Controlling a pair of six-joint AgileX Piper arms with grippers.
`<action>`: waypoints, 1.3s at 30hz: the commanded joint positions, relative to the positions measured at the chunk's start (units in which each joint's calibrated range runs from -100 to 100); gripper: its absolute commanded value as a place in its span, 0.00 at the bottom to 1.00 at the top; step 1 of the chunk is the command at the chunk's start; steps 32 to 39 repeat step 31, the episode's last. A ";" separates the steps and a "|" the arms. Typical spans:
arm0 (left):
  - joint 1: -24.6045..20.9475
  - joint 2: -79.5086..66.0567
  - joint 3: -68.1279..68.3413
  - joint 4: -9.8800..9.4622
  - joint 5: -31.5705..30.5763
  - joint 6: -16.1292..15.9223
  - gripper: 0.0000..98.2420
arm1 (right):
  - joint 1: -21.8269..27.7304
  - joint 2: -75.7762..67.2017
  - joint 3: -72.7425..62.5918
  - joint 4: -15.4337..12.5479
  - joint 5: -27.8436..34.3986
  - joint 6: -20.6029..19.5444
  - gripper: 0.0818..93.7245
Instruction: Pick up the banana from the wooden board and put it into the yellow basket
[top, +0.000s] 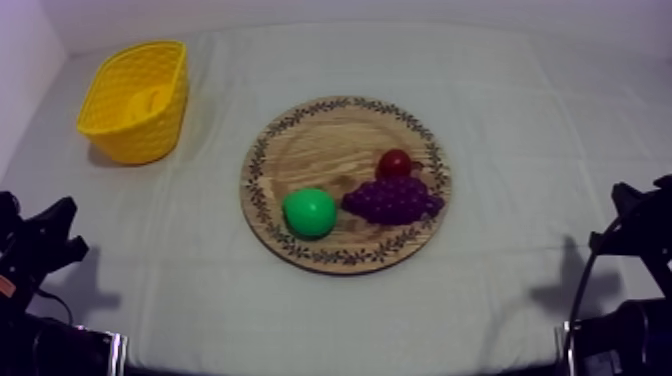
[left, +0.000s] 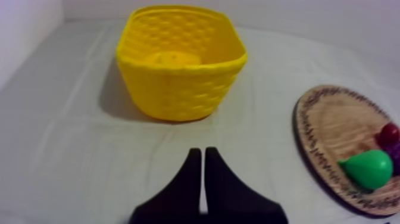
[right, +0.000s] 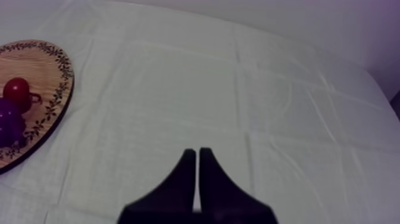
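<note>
The yellow basket (top: 145, 140) stands at the far left of the table. A yellow curved shape that looks like the banana (top: 150, 100) lies inside it, and it also shows on the basket's floor (left: 169, 58) in the left wrist view. The round wooden board (top: 320, 140) sits mid-table with a green pear (top: 309, 212), purple grapes (top: 393, 199) and a small red fruit (top: 394, 163) on it. My left gripper (left: 199, 150) is shut on nothing, well above the cloth in front of the basket (left: 178, 89). My right gripper (right: 193, 151) is shut on nothing, over bare cloth to the right of the board (right: 47, 77).
Both arms are held up at the table's near corners, the left arm (top: 40, 245) and the right arm (top: 640, 220). Bare cloth lies between basket and board and across the right side. A pale wall runs along the far and left edges.
</note>
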 joint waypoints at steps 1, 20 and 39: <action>1.86 -0.08 0.70 -0.07 -3.27 4.79 0.00 | 0.01 -0.02 -0.03 0.03 -0.06 0.00 0.00; 3.02 -0.12 1.40 -0.25 -5.66 5.63 0.00 | 0.01 -0.02 -0.03 0.47 0.27 -0.13 0.00; 3.02 -0.12 1.40 -0.25 -5.67 5.57 0.00 | 0.01 -0.02 -0.03 0.47 0.27 -0.17 0.00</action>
